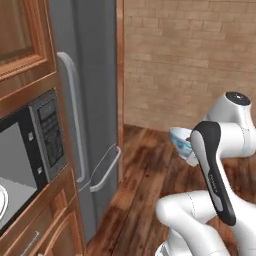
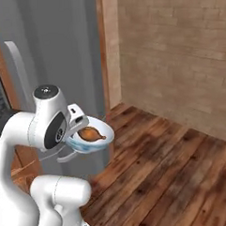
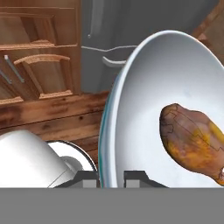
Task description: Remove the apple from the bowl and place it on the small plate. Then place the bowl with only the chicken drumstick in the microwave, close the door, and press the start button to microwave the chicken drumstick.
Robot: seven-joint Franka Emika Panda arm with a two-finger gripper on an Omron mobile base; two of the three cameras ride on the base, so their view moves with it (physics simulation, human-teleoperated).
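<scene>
- Bowl (image 3: 144, 109) sits right up against the hand camera, pale grey-blue, its rim pinched between the two dark fingertips (image 3: 136, 176) at the bottom of that view.
- Chicken drumstick (image 3: 192, 142) lies inside the bowl, golden-brown, toward its right side; nothing else shows in the bowl.
- Gripper (image 2: 76, 117) jaws are nearly closed, clamped on the bowl's rim, holding the bowl up in the air above the wood floor (image 2: 174, 177).
- Right base view: the bowl hangs just right of the arm's upper joint, roughly level, drumstick visible on top.
- Left base view: a sliver of the bowl shows behind the dark-striped arm link, right of centre.
- Microwave (image 1: 30, 150) is far left in the left base view, set in wood cabinetry, well apart from the bowl; dark control strip (image 1: 49, 130) at its right, cavity open to view with the edge of a white turntable (image 1: 2, 202).
- Grey fridge (image 1: 92, 100) stands between the microwave and the brick wall (image 1: 190, 55).
</scene>
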